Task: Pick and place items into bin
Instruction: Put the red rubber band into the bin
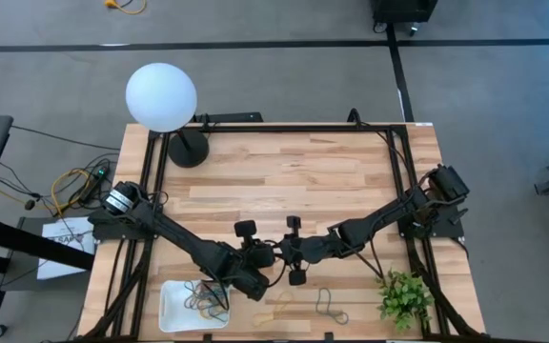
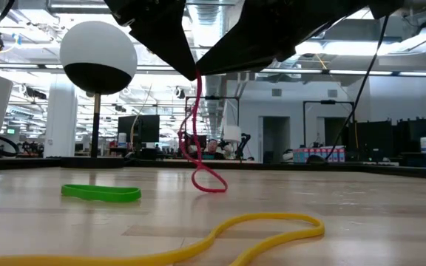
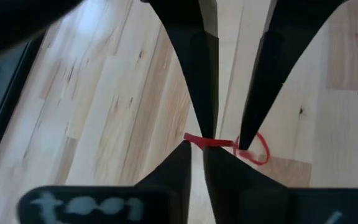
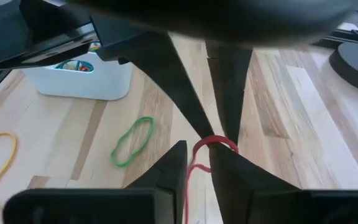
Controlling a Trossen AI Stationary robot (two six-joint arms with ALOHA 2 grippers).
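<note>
High view: the wooden table [image 1: 284, 181] holds the white bin [image 1: 172, 307] at its front left, and both grippers meet mid-table. Low view: a red band [image 2: 198, 148] hangs from them. Left wrist view: the left gripper [image 3: 196, 148] pinches it. Right wrist view: the right gripper [image 4: 197, 155] stands slightly parted around it.

Both arms are dark, near black throughout, built of slim tubular links joined by chunkier rounded joints; the left arm [image 1: 174, 238] carries a pale round disc on its base joint, the right arm [image 1: 389, 214] a blocky dark housing at its base (no such disc shows there); each pincer has two long, flat, matte black fingers [image 3: 201, 68] tapering to narrow points; blurred whitish lettering marks the left wrist body.
</note>
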